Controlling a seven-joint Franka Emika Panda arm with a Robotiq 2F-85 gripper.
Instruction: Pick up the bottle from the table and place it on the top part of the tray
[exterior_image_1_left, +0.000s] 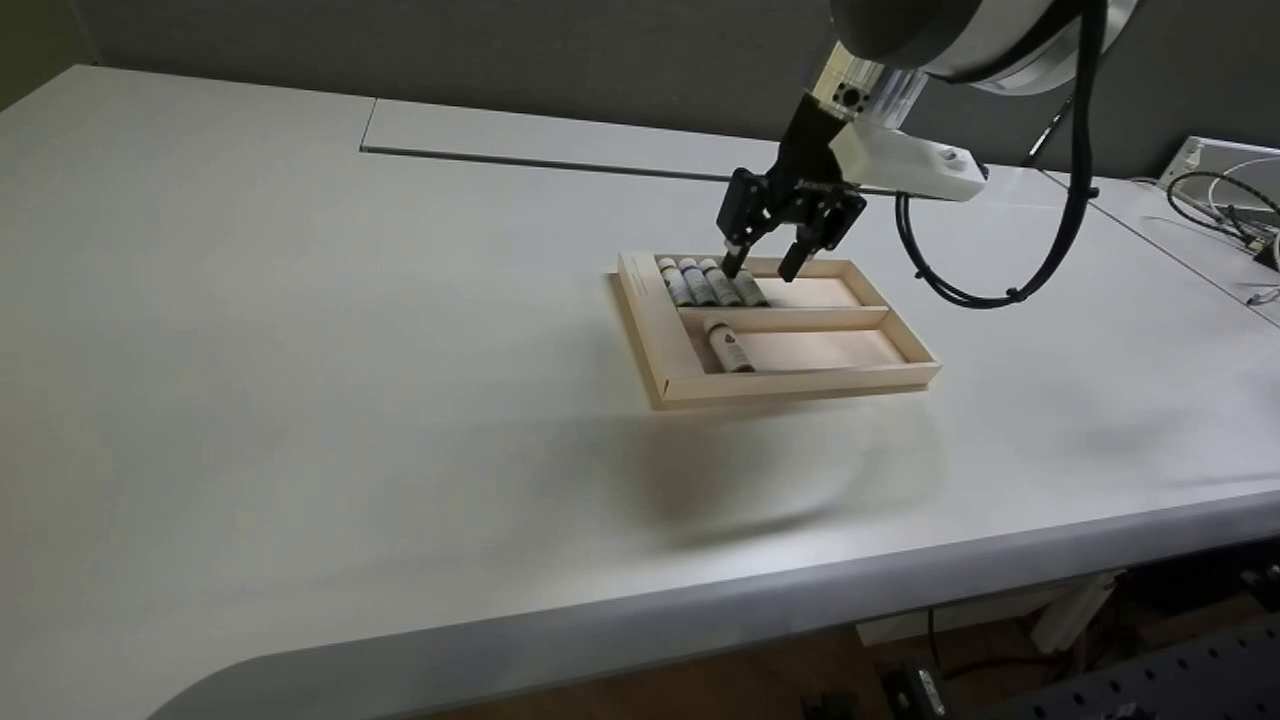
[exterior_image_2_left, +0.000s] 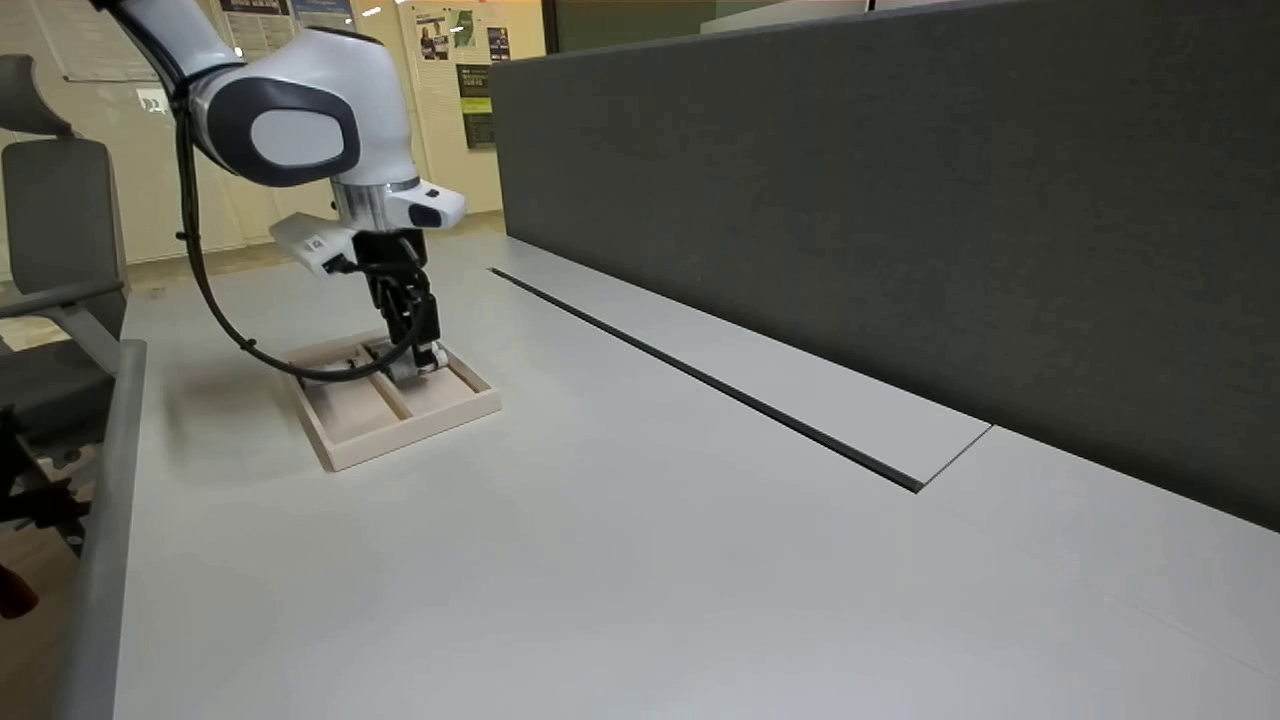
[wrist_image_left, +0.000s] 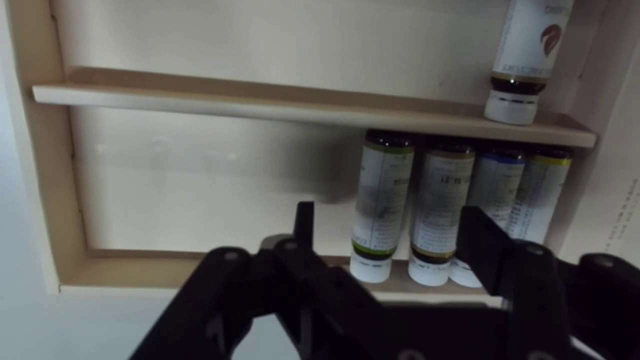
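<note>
Green-banded bottle (wrist_image_left: 384, 200) | in tray (wrist_image_left: 52, 200) | wrist view: leftmost in row, between jaws of tool (wrist_image_left: 389, 222) | jaws parted

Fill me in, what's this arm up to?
A robot arm has its gripper open over the tray, holding nothing. Four bottles sit in a row in the compartment beneath it; a fifth bottle lies in the other, cap end at the divider. The job is putting a bottle in the tray's top part. That looks done, probably with the green-banded bottle at the row's end, though these views can't confirm which one was meant.
</note>
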